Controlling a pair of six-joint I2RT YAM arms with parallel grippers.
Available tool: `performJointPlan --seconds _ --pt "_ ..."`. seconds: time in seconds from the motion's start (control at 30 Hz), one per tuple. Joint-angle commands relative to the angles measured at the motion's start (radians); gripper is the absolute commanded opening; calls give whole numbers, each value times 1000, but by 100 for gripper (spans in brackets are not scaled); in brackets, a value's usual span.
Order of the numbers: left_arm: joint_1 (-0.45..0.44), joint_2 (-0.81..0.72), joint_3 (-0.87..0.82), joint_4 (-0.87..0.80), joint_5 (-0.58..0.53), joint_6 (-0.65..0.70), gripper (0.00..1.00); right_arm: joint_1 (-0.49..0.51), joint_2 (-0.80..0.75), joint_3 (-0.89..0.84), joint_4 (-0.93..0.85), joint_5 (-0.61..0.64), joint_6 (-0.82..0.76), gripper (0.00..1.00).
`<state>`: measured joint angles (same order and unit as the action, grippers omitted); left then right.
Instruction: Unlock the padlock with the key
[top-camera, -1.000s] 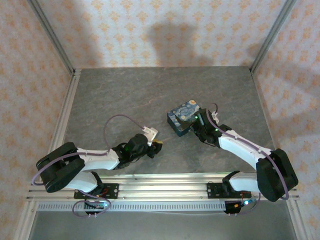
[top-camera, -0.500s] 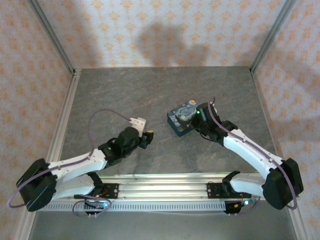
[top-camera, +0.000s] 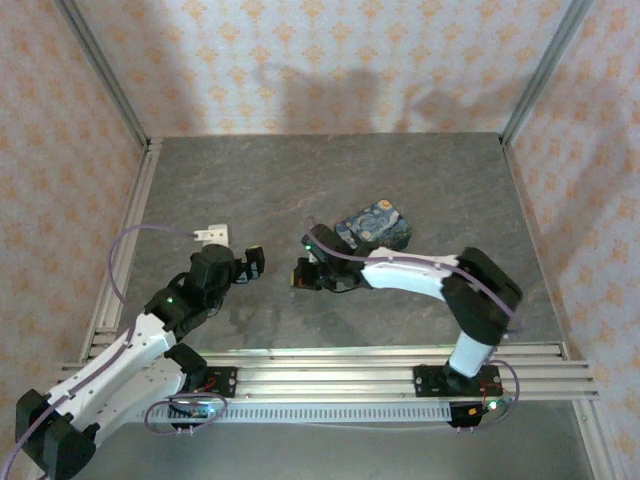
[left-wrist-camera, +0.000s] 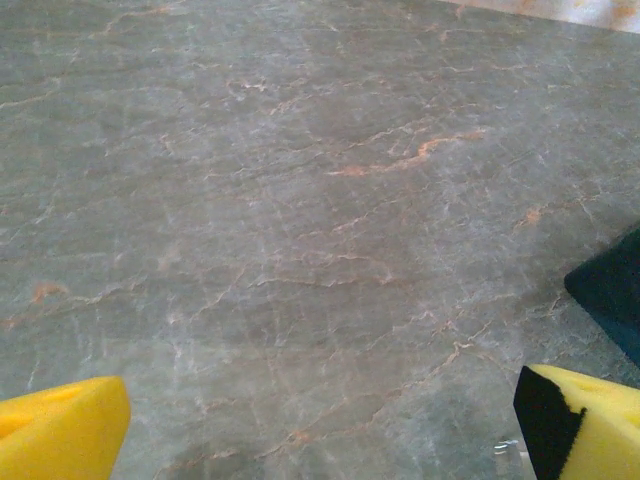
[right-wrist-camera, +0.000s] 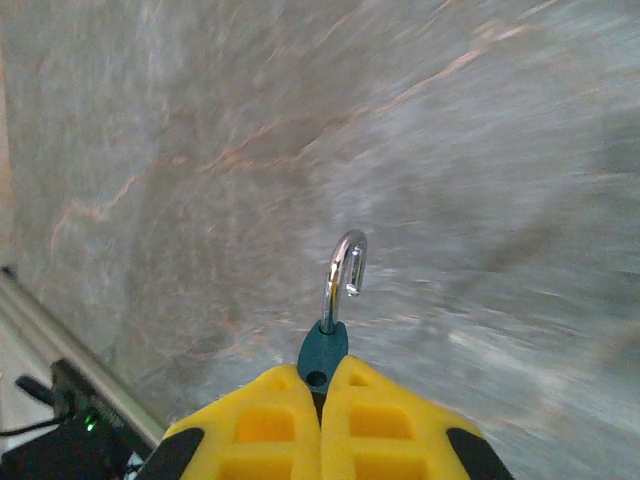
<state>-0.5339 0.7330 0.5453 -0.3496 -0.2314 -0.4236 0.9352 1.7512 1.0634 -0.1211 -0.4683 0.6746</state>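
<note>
Gripping the tiny dark teal padlock (right-wrist-camera: 322, 352) in the closed right fingers (right-wrist-camera: 270, 425), its thin metal shackle (right-wrist-camera: 347, 262) pointing straight out from the tips. Holding the left fingers (left-wrist-camera: 60, 435) wide open and empty, near on its left, above the grey stone tabletop (left-wrist-camera: 300, 200).

Grey veined stone table (top-camera: 300, 180), 1 blue-and-yellow tin (top-camera: 380, 222) near its middle.

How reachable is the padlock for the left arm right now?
Probably reachable. The padlock is pinched in the shut right gripper, its shackle poking out free. In the top view the left gripper stands open close by, with bare table between them. Only the lock's body is mostly covered by that grip.
</note>
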Motion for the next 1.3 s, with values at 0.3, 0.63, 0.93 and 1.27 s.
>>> performJointPlan --seconds 0.3,0.63,0.93,1.27 --pt "14 -110 -33 -173 -46 -92 100 -11 163 125 -56 -44 -91 15" --pt "26 -47 44 -181 -70 -9 100 -13 -51 137 -238 137 -219 56" --pt "258 157 179 0 60 137 100 -107 -430 126 -409 597 -432 98" --pt "403 343 101 356 -34 425 100 -650 -785 -304 -108 887 -554 100"
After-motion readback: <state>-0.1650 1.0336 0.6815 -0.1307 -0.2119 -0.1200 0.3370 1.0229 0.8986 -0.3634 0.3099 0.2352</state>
